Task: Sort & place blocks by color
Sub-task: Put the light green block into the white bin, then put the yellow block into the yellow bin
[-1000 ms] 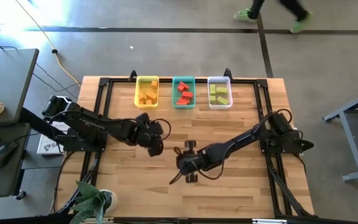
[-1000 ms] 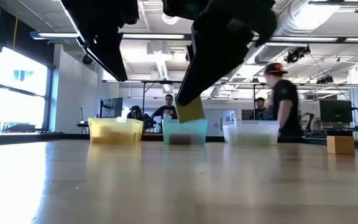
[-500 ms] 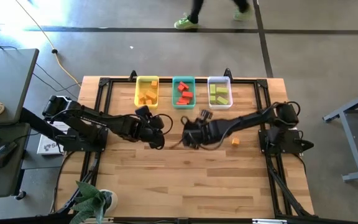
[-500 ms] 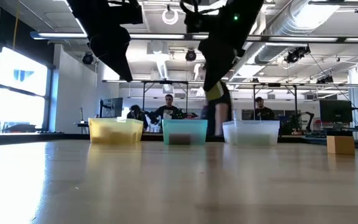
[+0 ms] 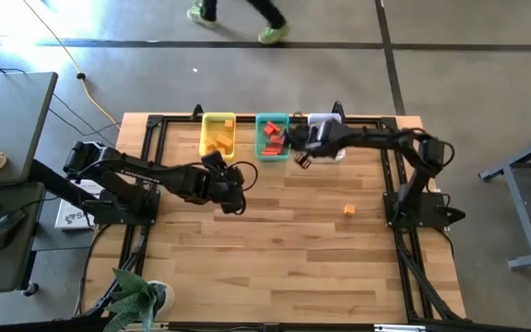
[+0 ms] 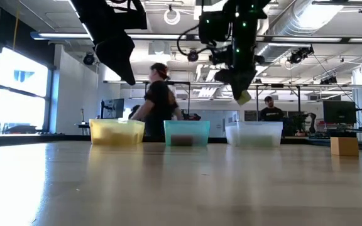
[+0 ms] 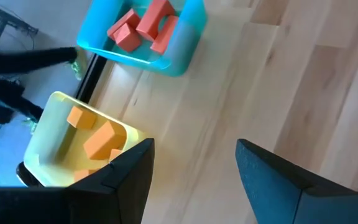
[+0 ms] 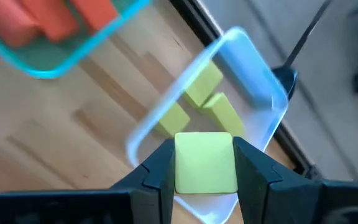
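The step in hand is delivery of a light green block: the right gripper [image 8: 205, 180] pinches a small light green cube [image 8: 205, 163] between its fingers and holds it in the air near the front rim of the clear rectangular plastic bin [image 5: 326, 120], which already contains several light green blocks [image 8: 211, 99]. The next move calls for carrying the cube forward until it is fully over the bin's interior, lowering it, then spreading the fingers to drop it. The left gripper [image 7: 191, 168] waits with its fingers spread and nothing between them, above the wooden table [image 5: 275, 267] in front of the yellow plastic bin [image 5: 217, 136]. One small orange cube [image 5: 348, 210] lies loose on the table, well apart from the bins, and appears to be unsorted.
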Robot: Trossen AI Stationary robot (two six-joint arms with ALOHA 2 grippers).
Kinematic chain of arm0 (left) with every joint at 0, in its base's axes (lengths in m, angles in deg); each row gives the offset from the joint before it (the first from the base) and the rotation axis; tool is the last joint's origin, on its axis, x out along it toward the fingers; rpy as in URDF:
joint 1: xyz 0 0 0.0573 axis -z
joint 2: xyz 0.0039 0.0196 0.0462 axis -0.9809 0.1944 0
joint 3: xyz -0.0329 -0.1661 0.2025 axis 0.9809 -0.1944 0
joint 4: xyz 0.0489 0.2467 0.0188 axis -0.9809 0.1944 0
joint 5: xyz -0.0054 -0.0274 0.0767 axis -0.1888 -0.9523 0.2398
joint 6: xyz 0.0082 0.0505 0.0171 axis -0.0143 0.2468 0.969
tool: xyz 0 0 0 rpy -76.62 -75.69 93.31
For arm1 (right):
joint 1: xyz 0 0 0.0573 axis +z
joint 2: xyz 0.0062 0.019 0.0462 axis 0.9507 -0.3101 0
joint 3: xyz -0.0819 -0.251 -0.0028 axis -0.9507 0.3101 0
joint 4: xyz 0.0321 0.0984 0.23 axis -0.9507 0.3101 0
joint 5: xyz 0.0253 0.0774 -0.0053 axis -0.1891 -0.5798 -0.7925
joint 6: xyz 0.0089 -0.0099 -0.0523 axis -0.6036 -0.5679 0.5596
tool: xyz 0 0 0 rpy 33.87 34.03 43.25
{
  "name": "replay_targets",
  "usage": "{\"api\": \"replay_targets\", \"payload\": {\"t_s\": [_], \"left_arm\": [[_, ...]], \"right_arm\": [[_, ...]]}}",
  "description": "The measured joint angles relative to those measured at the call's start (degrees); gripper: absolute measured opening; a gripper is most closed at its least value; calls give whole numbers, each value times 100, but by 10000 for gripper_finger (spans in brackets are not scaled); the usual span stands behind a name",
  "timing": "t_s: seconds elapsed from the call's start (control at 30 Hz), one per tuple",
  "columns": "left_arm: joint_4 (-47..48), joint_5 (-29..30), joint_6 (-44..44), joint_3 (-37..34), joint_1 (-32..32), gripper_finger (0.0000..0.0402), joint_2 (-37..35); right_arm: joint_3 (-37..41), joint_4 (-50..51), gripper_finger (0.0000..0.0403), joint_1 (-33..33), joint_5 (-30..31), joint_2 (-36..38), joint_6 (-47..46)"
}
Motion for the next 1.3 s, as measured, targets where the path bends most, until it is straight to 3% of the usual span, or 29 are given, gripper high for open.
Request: {"api": "replay_targets", "payload": {"t_s": [0.17,0.37,0.6,0.93,1.17,1.3], "left_arm": [[-32,-2,-45,0,-153,214,0],[-94,-4,-193,0,-325,214,0],[-94,-7,-511,0,-490,214,0],[-101,-7,-590,0,-621,214,0],[-131,-104,-797,0,-643,214,0],[-216,-262,-799,0,-641,214,0]], "right_arm": [[0,9,101,-857,-849,0,581],[0,-4,103,-1572,-1171,0,1432],[0,-71,154,-2066,-1668,0,1872],[0,281,213,-2232,-1850,-2,1702],[0,1161,209,-2187,-3025,-4,904],[32,1482,206,-1937,-3091,57,828]]}}
